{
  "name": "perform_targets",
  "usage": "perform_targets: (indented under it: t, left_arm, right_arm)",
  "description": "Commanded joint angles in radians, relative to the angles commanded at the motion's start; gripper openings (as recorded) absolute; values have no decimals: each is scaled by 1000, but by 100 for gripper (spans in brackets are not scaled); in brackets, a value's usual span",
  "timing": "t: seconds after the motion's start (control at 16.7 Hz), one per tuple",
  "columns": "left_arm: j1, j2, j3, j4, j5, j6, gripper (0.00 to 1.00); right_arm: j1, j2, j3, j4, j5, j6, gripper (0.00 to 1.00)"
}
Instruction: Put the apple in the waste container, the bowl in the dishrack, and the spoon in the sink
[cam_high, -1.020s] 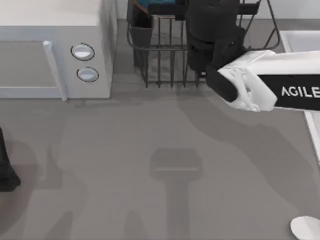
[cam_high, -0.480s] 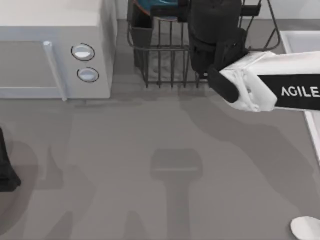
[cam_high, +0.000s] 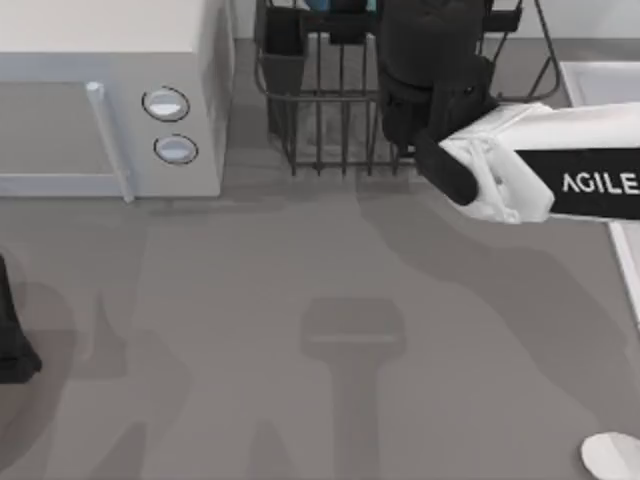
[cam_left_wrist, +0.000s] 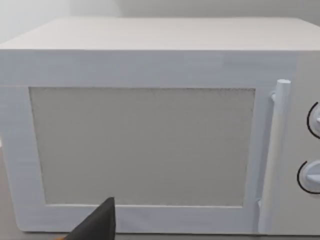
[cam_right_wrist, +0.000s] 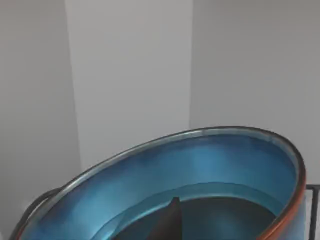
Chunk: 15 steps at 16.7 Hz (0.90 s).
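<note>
The right arm reaches in from the top view's right side, its dark wrist and right end effector held over the dishrack, which stands at the far edge of the worktop just beside the white microwave. The dark cutlery cup sits at the rack corner nearest the microwave.

In the right wrist view the bowl sits close under the camera, tilted, its blue inside and reddish-brown rim plain to see, and one dark fingertip lies against its inner wall, so the right end effector is holding the bowl by its rim. A thin dark bar of the rack shows just beside the bowl's edge.

The sink lies on the far side of the dishrack from the microwave, its pale rim passing under the right arm. The spoon lies on the worktop well apart from the dishrack, at the near edge (partly cut off).

The left arm is parked well apart from the dishrack, facing the microwave door; the left end effector shows one dark finger, and whether it is wide or narrow I cannot tell.
</note>
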Motion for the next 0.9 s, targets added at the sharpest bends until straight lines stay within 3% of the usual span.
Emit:
perform_targets:
  t: [0.12,0.9]
  left_arm:
    - [0,0,0,0,0,0,100]
    - [0,0,0,0,0,0,100]
  right_arm:
    - [0,0,0,0,0,0,100]
    - [-30,-88,-67,-32,-38,2,100]
